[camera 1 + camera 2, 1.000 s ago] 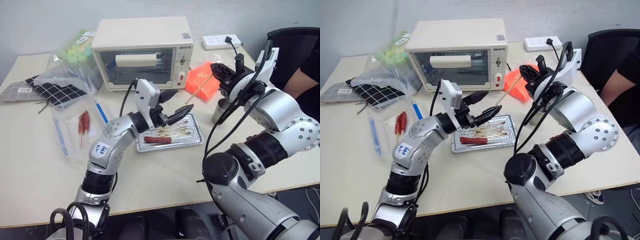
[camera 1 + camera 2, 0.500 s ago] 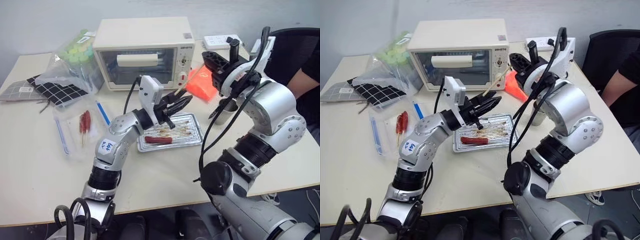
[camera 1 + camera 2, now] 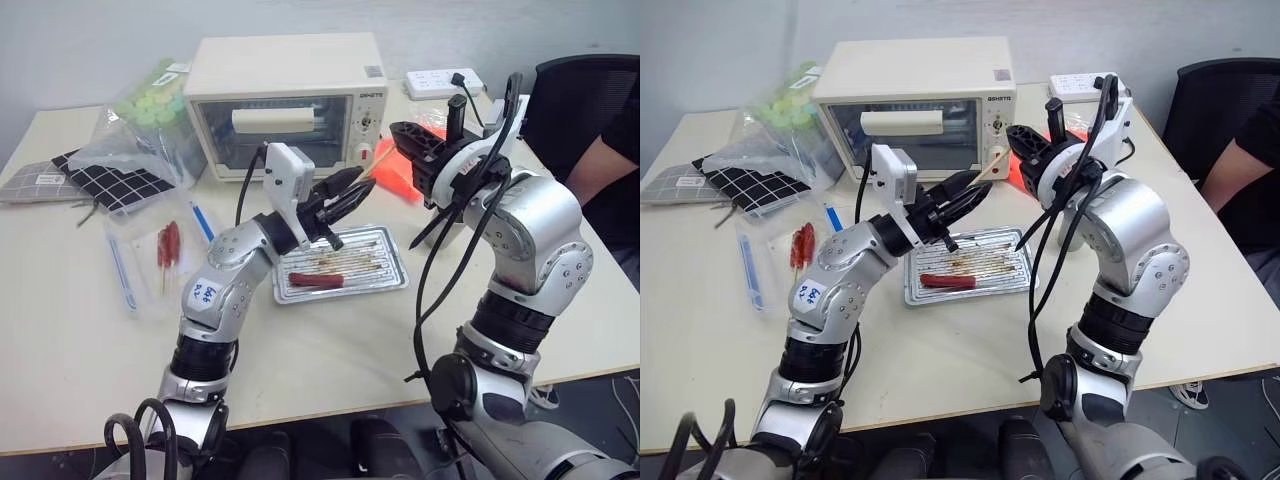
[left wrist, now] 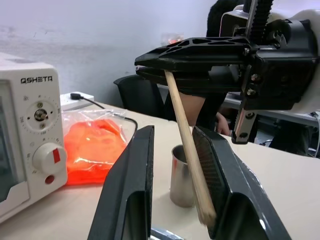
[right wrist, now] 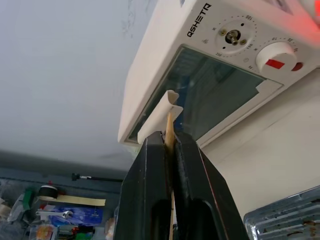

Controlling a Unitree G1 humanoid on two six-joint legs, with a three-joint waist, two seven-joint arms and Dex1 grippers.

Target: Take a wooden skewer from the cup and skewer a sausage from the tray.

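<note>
Item: wooden skewer [image 4: 187, 145], pinched in the closed right gripper [image 5: 169, 145], its free end between the half-parted, untouching fingers of the left gripper [image 4: 172, 185].

Sausage [image 3: 316, 279]: in tray [image 3: 392, 278], six o'clock of grippers.

Advice: steady the stick before lowering.

Pale tan wooden skewer [image 4: 187, 145]. Glossy red sausage [image 3: 316, 280] on silver tray [image 3: 390, 278] with brown greasy streaks. Shiny grey steel cup [image 4: 181, 177]. Cream-white toaster oven [image 3: 290, 100] with red mark on white knob. Bright orange bag [image 4: 95, 145]. Black cloth [image 3: 105, 182] with white grid pattern. Black fingers [image 4: 135, 190] on both grippers. White power strip [image 3: 440, 82].
</note>
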